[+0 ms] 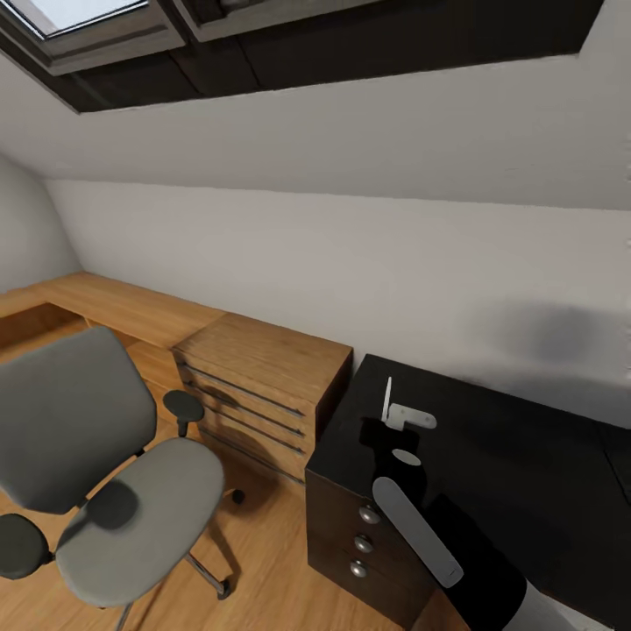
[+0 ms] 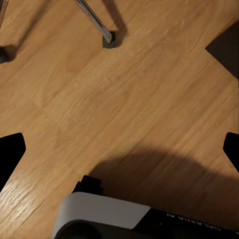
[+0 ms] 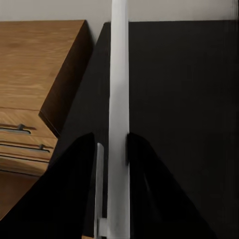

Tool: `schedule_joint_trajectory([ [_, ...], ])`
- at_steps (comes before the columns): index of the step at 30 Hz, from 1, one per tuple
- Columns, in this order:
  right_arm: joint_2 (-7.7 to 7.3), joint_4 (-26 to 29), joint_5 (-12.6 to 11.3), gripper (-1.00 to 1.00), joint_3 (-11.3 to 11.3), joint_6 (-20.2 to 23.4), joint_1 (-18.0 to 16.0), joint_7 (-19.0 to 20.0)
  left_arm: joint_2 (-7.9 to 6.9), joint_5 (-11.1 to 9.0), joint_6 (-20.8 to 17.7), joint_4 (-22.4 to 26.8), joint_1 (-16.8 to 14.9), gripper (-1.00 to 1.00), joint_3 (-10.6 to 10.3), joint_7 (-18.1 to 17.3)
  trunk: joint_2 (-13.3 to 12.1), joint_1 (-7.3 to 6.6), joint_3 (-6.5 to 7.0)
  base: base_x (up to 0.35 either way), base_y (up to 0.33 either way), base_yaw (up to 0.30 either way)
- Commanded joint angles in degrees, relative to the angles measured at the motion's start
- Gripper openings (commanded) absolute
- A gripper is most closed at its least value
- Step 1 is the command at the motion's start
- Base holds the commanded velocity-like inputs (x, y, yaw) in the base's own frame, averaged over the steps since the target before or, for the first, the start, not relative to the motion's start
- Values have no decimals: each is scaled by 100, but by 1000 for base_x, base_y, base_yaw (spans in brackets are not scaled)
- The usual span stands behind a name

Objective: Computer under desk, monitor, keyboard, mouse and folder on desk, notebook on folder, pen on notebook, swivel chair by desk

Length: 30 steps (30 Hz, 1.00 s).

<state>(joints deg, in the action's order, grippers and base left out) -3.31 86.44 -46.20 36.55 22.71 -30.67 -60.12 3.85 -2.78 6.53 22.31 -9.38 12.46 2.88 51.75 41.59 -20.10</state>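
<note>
My right gripper [image 1: 390, 422] is shut on the pen [image 1: 386, 396], a thin whitish stick that stands upright above the left end of the black desk [image 1: 517, 456]. In the right wrist view the two dark fingers [image 3: 79, 164] clamp the pen [image 3: 118, 84] over the desk top [image 3: 179, 99]. The grey swivel chair [image 1: 131, 499] stands on the floor to the left of the desk, apart from it, with nothing on its seat. My left gripper [image 2: 122, 144] hangs open over the wooden floor, near a chrome chair leg [image 2: 97, 22]. The computer, monitor, keyboard, mouse, folder and notebook are out of view.
A light wooden dresser [image 1: 263, 368] stands against the desk's left side, between the desk and the chair. A low wooden ledge [image 1: 114, 302] runs along the sloped white wall. The desk's silver-knobbed drawers [image 1: 364, 543] face the wooden floor [image 1: 263, 570].
</note>
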Motion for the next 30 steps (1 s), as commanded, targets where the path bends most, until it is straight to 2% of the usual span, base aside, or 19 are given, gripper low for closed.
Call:
schedule_joint_trajectory([
  [1, -6, 6, -21, -100, 9, 46, -9, -34, 2, -29, 14, 0, -2, 100, 2, 11, 5, 1, -7, 0, 0, -187],
  [6, -34, 5, -23, -100, -2, 48, -9, -35, 2, -29, 8, -3, -2, 100, 2, 6, 5, 1, -7, 0, 0, -234],
  [9, -126, 6, -27, -100, -7, 49, -9, -29, -1, -29, 7, -20, -2, 100, 2, 8, 5, 1, -7, 0, 0, -277],
  [11, -238, 10, -34, -100, -170, 52, -9, -21, -5, -29, 13, -140, -2, 100, -2, 10, 5, 1, -7, 0, 0, -292],
  [14, -316, 6, -45, -100, -427, 70, -9, -13, -11, -29, 14, -181, -2, 100, -2, 11, 5, 1, -7, 0, 0, -295],
  [16, -358, 7, -117, -100, -510, 81, -9, -11, -13, -29, 14, -190, -2, 100, 0, 11, 5, 1, -7, 0, 0, -296],
  [17, -411, 8, -233, -100, -559, 85, -9, -8, -14, -29, 15, -197, -2, 100, 0, 11, 5, 1, -7, 0, 0, -296],
  [19, -599, 10, -627, -100, -745, 90, -9, 16, -15, -29, 15, -204, -2, 100, 1, 11, 5, 1, -7, 0, 0, -296],
  [21, -691, 11, -821, -100, -844, 91, -9, 31, -15, -29, 15, -206, -2, 100, -2, 11, 5, 1, -7, 0, 0, -297],
  [22, -812, 14, -1008, -100, -974, 102, -9, 50, -15, -29, 15, -207, -2, 100, -2, 11, 5, 1, -7, 0, 0, -297],
  [24, -998, 15, -1225, -100, -1173, 133, -9, 80, -15, -29, 15, -208, -2, 100, -3, 13, 5, 1, -7, 0, 0, -297],
  [27, -1156, 9, -1412, -100, -1377, 212, -9, 162, -15, -29, 15, -209, -2, 100, -4, 12, 5, 1, -7, 0, 0, -298],
  [28, -1262, -3, -1500, -100, -1560, 375, -9, 249, -16, -29, 15, -209, -2, 100, -1, 14, 5, 1, -7, 0, 0, -299],
  [30, -1324, -7, -1525, -100, -1675, 480, -9, 280, -17, -29, 15, -209, -2, 100, 0, 16, 5, 1, -7, 0, 0, -300],
])
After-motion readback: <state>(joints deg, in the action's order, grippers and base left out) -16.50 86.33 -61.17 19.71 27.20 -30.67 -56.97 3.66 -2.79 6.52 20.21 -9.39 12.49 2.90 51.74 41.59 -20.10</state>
